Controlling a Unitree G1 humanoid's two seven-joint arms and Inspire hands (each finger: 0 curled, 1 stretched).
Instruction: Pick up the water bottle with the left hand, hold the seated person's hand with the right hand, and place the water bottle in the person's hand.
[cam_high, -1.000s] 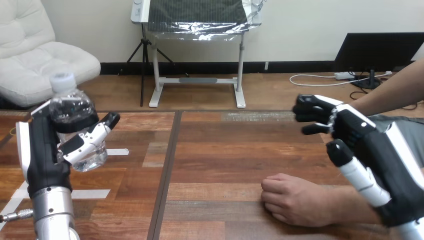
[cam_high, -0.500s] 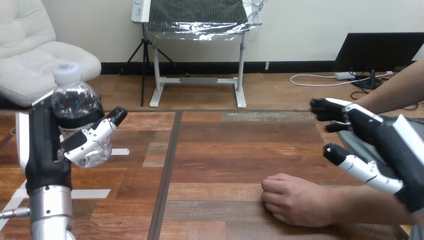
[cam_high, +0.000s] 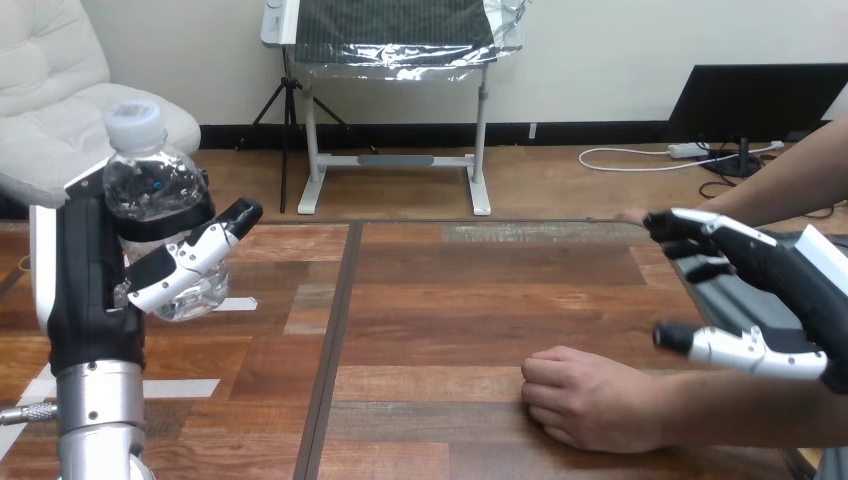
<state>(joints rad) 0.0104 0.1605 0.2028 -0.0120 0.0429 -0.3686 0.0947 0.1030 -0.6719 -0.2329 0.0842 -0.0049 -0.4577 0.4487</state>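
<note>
— What do we see in the head view, on the left?

— We see the left hand (cam_high: 88, 295) raised upright over the near left part of the table (cam_high: 450, 300). Its fingers are curled round the bottle (cam_high: 155, 205) and its thumb (cam_high: 195, 262) lies across the front, so the bottle is firmly clasped.

— And how does the bottle stand?

— Upright, with its white cap (cam_high: 133, 117) on top. It looks to us lifted off the wood. Strips of white tape (cam_high: 180, 387) lie on the table below and just right of that hand.

— What do we find on the right?

— The right hand (cam_high: 790, 280) comes in from the right edge and hangs above the table. Its fingers (cam_high: 700, 228) reach out straight toward the left, and its thumb (cam_high: 740, 345) is spread well below them. It is wide open and has hold of nothing.

— Where is the person's hand (cam_high: 590, 400)?

— It rests on the near part of the table, right of the middle, with its fingers curled under. We see it lower than the right hand and to its left. The two are apart; the robot's thumb hovers over the person's forearm without touching it.

— So the bottle and the person's hand?

— Well apart, on opposite sides of the table.
</note>
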